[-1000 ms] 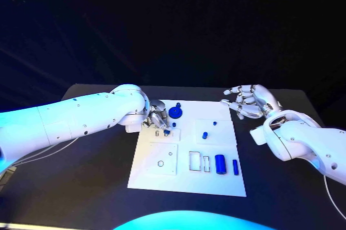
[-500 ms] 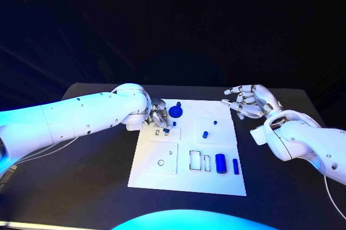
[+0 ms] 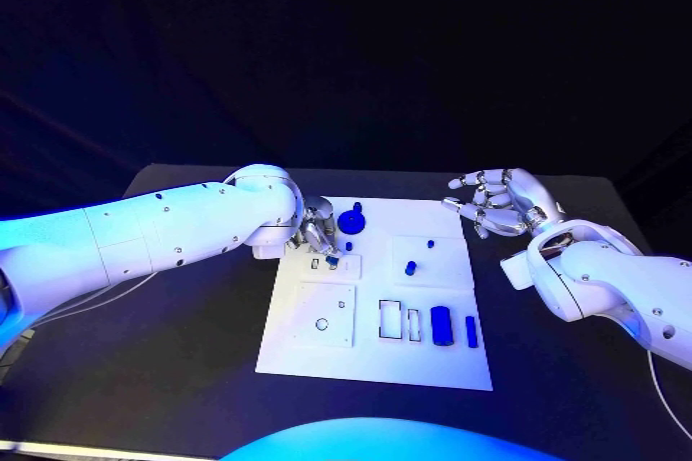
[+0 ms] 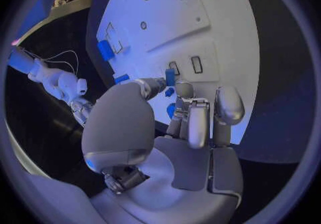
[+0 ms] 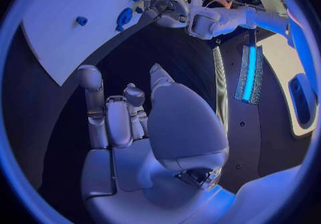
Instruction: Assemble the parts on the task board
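Left hand [image 3: 317, 233]: pinched a small blue part [image 3: 332, 262] over the task board [image 3: 375, 366].
Right hand [image 3: 495, 203]: held nothing — fingers loosely apart.

I see the white board [image 3: 375, 356] lying flat mid-table, with rectangular slots and a small ring marked on it. A round blue part [image 3: 352, 221] sits at its far edge, two small ones [image 3: 410, 270] mid-board, and two upright-looking blue bars [image 3: 441, 327] near the right edge.
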`<control>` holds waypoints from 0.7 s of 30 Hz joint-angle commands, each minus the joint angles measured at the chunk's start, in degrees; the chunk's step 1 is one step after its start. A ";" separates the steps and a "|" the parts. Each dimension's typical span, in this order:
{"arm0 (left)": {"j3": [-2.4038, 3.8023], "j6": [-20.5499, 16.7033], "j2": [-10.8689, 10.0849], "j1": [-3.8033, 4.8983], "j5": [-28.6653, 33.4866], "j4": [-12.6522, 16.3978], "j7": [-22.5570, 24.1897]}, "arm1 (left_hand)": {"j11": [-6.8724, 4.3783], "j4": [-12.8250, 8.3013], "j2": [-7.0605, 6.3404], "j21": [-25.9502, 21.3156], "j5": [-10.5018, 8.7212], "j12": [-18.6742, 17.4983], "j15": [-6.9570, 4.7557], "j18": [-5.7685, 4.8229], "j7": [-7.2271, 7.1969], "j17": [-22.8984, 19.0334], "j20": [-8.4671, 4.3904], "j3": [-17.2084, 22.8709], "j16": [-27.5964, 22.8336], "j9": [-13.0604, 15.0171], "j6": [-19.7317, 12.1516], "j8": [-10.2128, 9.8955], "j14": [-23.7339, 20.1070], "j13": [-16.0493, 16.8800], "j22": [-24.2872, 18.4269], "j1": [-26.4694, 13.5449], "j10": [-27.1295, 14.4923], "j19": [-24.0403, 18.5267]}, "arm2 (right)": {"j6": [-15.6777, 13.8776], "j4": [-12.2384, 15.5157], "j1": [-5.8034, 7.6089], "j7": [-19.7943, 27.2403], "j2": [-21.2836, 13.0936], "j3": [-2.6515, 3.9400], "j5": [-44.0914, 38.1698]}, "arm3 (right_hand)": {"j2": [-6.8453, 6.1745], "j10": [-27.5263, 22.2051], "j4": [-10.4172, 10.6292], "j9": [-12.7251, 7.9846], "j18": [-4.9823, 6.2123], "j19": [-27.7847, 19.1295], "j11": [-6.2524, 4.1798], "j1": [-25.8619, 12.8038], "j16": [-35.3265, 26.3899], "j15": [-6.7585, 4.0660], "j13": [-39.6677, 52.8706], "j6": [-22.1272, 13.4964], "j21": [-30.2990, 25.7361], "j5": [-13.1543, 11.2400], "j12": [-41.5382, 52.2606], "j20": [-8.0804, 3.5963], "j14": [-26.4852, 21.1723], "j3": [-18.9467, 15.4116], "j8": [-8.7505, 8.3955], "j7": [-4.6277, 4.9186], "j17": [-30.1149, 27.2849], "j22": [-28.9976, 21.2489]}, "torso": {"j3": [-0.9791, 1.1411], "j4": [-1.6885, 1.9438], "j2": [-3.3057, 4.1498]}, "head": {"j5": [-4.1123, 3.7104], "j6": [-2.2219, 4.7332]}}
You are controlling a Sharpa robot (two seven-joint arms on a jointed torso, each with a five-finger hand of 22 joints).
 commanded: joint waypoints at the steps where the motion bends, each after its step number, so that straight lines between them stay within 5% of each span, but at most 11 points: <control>1: -0.18 2.54 0.13 -0.08 -0.18 0.01 -0.39 | 0.09 -12.26 -0.14 0.23 0.22 0.35 -0.42 -1.08 -0.08 6.15 0.00 12.47 0.40 0.06 0.36 -0.06 2.87 0.00 0.03 -0.19 0.19 0.41 | -0.04 0.02 -0.06 0.52 0.03 0.01 -0.20 | 0.41 -0.29 -0.12 -0.05 0.73 -0.16 -0.05 0.08 -0.29 -0.01 0.04 -0.46 -0.08 0.11 -0.19 -0.03 -0.31 -0.33 0.19 -0.01 0.02 0.04 | 0.01 0.02 -0.04 | 0.04 -0.06; 21: -0.41 3.91 0.22 -0.13 0.18 -0.13 -0.52 | 0.02 -12.40 -0.21 0.31 0.64 0.41 -0.48 -1.11 -0.15 6.77 -0.06 12.64 0.72 0.12 0.55 -0.07 3.11 0.12 0.18 -0.46 0.44 0.54 | 0.03 0.04 -0.10 0.50 0.05 0.01 -0.20 | 0.48 -0.28 -0.16 -0.07 0.71 -0.04 -0.06 0.11 -0.26 -0.03 0.01 -0.45 0.01 0.12 -0.17 -0.03 -0.26 -0.32 0.23 -0.02 0.12 0.09 | 0.01 0.01 -0.01 | 0.04 -0.26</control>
